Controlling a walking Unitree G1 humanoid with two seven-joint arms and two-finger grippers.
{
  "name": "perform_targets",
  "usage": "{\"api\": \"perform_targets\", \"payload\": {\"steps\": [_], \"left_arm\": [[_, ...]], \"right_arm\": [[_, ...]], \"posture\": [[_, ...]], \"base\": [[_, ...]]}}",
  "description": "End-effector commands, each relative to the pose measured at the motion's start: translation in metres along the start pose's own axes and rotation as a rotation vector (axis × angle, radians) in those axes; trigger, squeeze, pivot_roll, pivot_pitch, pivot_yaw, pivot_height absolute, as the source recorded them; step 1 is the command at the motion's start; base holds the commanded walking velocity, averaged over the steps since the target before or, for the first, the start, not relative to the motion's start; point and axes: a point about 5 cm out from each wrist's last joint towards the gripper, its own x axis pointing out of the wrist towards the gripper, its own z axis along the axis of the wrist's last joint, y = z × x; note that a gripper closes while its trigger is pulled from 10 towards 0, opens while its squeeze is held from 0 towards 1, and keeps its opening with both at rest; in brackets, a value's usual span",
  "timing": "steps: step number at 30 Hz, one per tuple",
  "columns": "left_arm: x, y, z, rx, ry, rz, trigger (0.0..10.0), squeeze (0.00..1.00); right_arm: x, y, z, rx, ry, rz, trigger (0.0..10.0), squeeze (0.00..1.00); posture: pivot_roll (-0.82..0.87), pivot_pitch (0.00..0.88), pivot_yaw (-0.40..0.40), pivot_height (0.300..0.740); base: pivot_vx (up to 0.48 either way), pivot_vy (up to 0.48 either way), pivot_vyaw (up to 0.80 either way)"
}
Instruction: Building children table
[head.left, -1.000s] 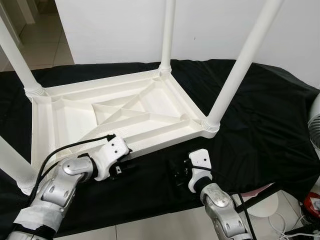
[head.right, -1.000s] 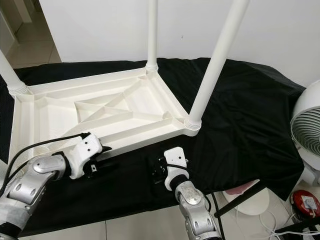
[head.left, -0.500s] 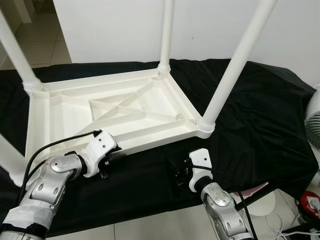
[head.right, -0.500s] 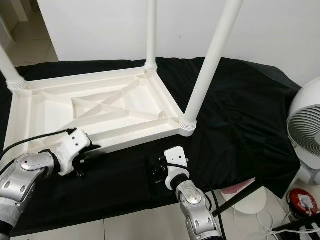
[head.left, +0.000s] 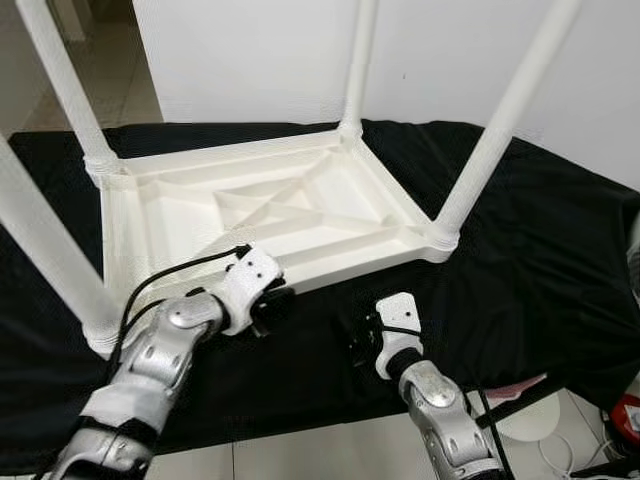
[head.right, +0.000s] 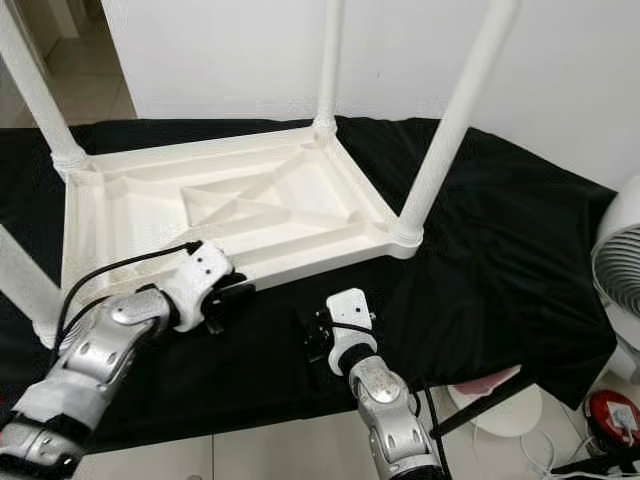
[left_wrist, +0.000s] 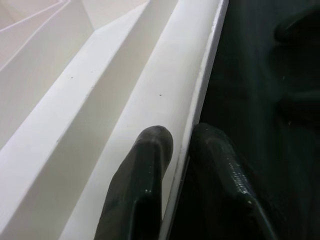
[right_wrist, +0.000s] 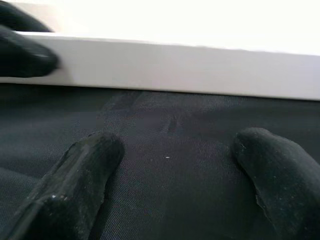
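The white children's table (head.left: 330, 272) lies upside down on a black cloth, its four legs pointing up. My left gripper (head.left: 275, 300) is at the table's near rim. In the left wrist view its fingertips (left_wrist: 152, 145) stand close together astride the thin rim edge (left_wrist: 200, 100), one on the white plastic and one on the cloth side. My right gripper (head.left: 358, 340) hovers low over the black cloth (right_wrist: 170, 125) just in front of the same rim (right_wrist: 190, 65). It is open and holds nothing.
The black cloth (head.left: 540, 270) covers the whole work surface, and its front edge drops to the tiled floor. A white fan (head.right: 620, 270) stands at the right, with a red object (head.right: 612, 415) and cables on the floor below. A white wall is behind.
The camera has shifted. My left gripper has slid right along the near rim and come up against it. The right gripper has barely moved.
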Motion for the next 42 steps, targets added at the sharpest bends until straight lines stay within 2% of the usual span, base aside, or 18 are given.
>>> {"api": "perform_targets", "payload": {"steps": [1, 2, 3, 9, 11, 12, 18, 19, 20, 21, 24, 27, 28, 32, 37, 39, 41, 42], "left_arm": [[0.013, -0.012, 0.024, 0.064, -0.100, -0.079, 0.0, 0.00], [0.019, -0.016, 0.029, 0.068, -0.114, -0.091, 0.0, 0.00], [0.023, -0.021, 0.031, 0.087, -0.114, -0.111, 10.0, 0.00], [0.026, -0.028, 0.029, 0.088, -0.111, -0.126, 10.0, 0.00], [0.025, -0.028, 0.028, 0.068, -0.118, -0.113, 10.0, 0.07], [0.024, -0.027, 0.027, 0.033, -0.137, -0.099, 10.0, 1.00], [0.016, -0.022, 0.030, -0.004, -0.216, 0.026, 10.0, 1.00], [0.013, -0.020, 0.030, -0.010, -0.234, 0.057, 10.0, 0.64], [0.013, -0.020, 0.030, -0.010, -0.234, 0.057, 10.0, 0.64], [0.010, -0.018, 0.031, -0.023, -0.256, 0.104, 10.0, 0.00], [-0.003, -0.014, 0.030, -0.110, -0.318, 0.192, 10.0, 0.00], [-0.009, -0.014, 0.029, -0.150, -0.342, 0.202, 10.0, 0.00], [-0.026, -0.017, 0.029, -0.191, -0.414, 0.206, 10.0, 0.00], [-0.054, -0.018, 0.023, -0.233, -0.492, 0.244, 10.0, 0.00], [-0.067, -0.017, 0.019, -0.242, -0.511, 0.279, 10.0, 0.00], [-0.076, -0.016, 0.017, -0.230, -0.518, 0.307, 10.0, 0.00], [-0.098, -0.019, 0.014, -0.212, -0.523, 0.325, 10.0, 0.00], [-0.098, -0.019, 0.014, -0.212, -0.523, 0.325, 10.0, 0.00]], "right_arm": [[-0.002, 0.001, -0.005, -0.005, 0.023, -0.001, 10.0, 0.00], [-0.002, 0.001, -0.005, -0.006, 0.023, -0.003, 10.0, 0.00], [-0.002, 0.001, -0.005, -0.005, 0.023, -0.008, 10.0, 0.00], [-0.003, 0.000, -0.006, -0.004, 0.022, -0.017, 10.0, 0.00], [-0.003, 0.000, -0.006, -0.005, 0.022, -0.018, 10.0, 0.00], [-0.004, 0.000, -0.006, -0.004, 0.023, -0.020, 10.0, 0.00], [-0.003, 0.001, -0.007, -0.004, 0.022, -0.016, 10.0, 0.00], [-0.003, 0.002, -0.007, -0.005, 0.023, -0.014, 10.0, 0.00], [-0.003, 0.002, -0.007, -0.005, 0.023, -0.014, 10.0, 0.00], [-0.003, 0.002, -0.008, -0.003, 0.023, -0.011, 10.0, 0.00], [-0.002, 0.002, -0.008, -0.004, 0.025, -0.008, 10.0, 0.00], [-0.002, 0.002, -0.008, -0.005, 0.025, -0.008, 10.0, 0.00], [-0.001, 0.001, -0.008, -0.008, 0.025, -0.009, 10.0, 0.00], [-0.001, -0.001, -0.008, -0.014, 0.025, -0.007, 10.0, 0.00], [0.000, -0.002, -0.009, -0.019, 0.026, -0.006, 10.0, 0.00], [0.000, -0.004, -0.009, -0.020, 0.028, -0.006, 10.0, 0.00], [0.001, -0.005, -0.009, -0.025, 0.029, 0.002, 10.0, 0.00], [0.001, -0.005, -0.009, -0.025, 0.029, 0.002, 10.0, 0.00]], "posture": [[0.03, 0.070, -0.053, 0.740], [0.02, 0.070, -0.050, 0.740], [0.02, 0.069, -0.046, 0.740], [0.01, 0.069, -0.042, 0.740], [0.01, 0.069, -0.042, 0.740], [0.02, 0.071, -0.040, 0.740], [0.04, 0.071, -0.044, 0.740], [0.04, 0.070, -0.045, 0.740], [0.04, 0.070, -0.045, 0.740], [0.04, 0.069, -0.047, 0.740], [0.05, 0.066, -0.046, 0.740], [0.05, 0.066, -0.047, 0.740], [0.06, 0.066, -0.046, 0.740], [0.08, 0.063, -0.047, 0.740], [0.09, 0.065, -0.051, 0.740], [0.10, 0.067, -0.055, 0.740], [0.13, 0.079, -0.071, 0.740], [0.13, 0.079, -0.071, 0.740]], "base": [[0.000, 0.000, 0.00], [0.000, 0.000, 0.00], [0.000, 0.000, 0.00], [0.000, 0.000, 0.00], [0.000, 0.000, 0.00], [0.000, 0.000, 0.00], [0.000, 0.000, 0.00], [0.000, 0.000, 0.00], [0.000, 0.000, 0.00], [0.000, 0.000, 0.00], [0.000, 0.000, 0.00], [0.000, 0.000, 0.00], [0.000, 0.000, 0.00], [0.000, 0.000, 0.00], [0.000, 0.000, 0.00], [0.000, 0.000, 0.00], [0.000, 0.000, 0.00], [0.000, 0.000, 0.00]]}}
